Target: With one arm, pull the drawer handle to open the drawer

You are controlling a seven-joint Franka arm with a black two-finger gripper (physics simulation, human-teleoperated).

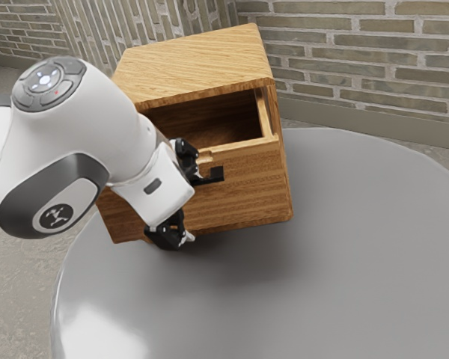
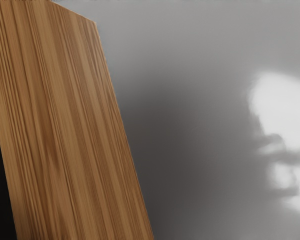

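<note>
On the table (image 1: 344, 284), toward 11 o'clock, the cabinet (image 1: 202, 60) is sitting with its drawer (image 1: 247, 179) standing pulled out. The gripper (image 1: 185, 198) is hovering at the drawer front with jaws spread wide. The handle (image 1: 213, 175) is lying at their 1 o'clock, beside the upper finger, unpinched.

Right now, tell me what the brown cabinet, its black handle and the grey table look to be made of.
Brown box-shaped cabinet: wood, by the straight grain stripes running across every face, with a low satin sheen.
Black angular drawer handle: uniform matte black; metal or plastic, the look leaves it open.
Round grey table: smooth and semi-glossy, with soft blurred highlights; possibly painted or laminate.
</note>
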